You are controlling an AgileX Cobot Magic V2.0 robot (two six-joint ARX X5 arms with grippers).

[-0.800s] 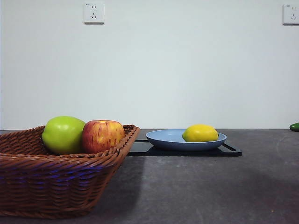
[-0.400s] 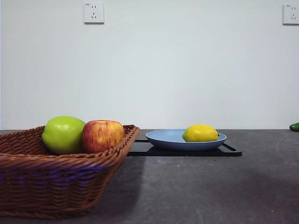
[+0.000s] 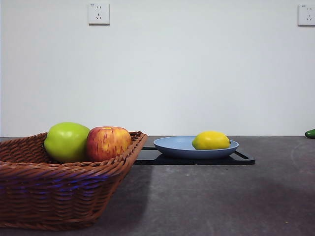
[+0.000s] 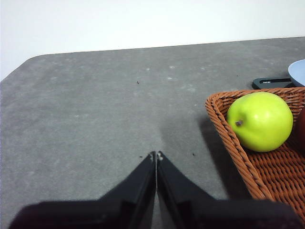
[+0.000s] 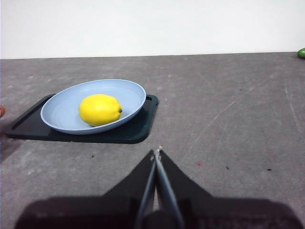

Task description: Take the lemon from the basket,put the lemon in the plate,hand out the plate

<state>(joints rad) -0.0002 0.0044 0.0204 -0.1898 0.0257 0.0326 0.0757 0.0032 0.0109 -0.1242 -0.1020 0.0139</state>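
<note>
Right wrist view: lemon point(image 5: 99, 109) in plate point(image 5: 62, 112), both pincers point(image 5: 157, 153) point(image 4: 156, 155) clenched, empty.

no readable text, labels, brands or numbers anywhere

Green apple point(image 3: 66, 141): left, touching the red-yellow streaked apple point(image 3: 109, 143) on its right. Flat black rectangular tray point(image 3: 243, 160): middle distance on the dark grey table point(image 3: 221, 196). Two white wall sockets point(image 3: 99, 14): high on the far wall. Small green object point(image 3: 310, 133): far right edge.
</note>
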